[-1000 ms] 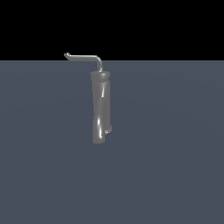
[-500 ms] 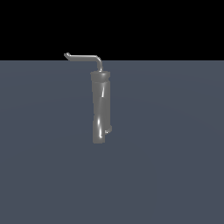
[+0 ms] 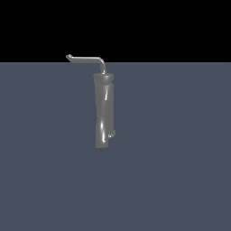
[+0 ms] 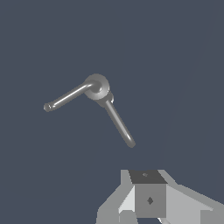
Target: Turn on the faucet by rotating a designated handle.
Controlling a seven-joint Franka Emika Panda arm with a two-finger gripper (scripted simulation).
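The faucet [image 3: 104, 113] stands mid-scene, its handle [image 3: 85, 58] reaching toward the exterior view's left. The gripper [image 4: 148, 199] hangs well apart from it; whether its jaws are parted I cannot tell. Best to approach near the flared tip for leverage.

Glossy grey faucet [image 3: 103, 110], grey handle [image 3: 85, 59], seemingly white-grey gripper [image 4: 148, 205], slate-blue floor [image 3: 180, 158].

No visible change across the exterior views: faucet [image 3: 104, 110] upright in the same spot, handle [image 3: 85, 59] pointing the same way toward that view's left. No earlier wrist picture for comparison, so any shift of the gripper [image 4: 151, 199] relative to the handle cannot be told.
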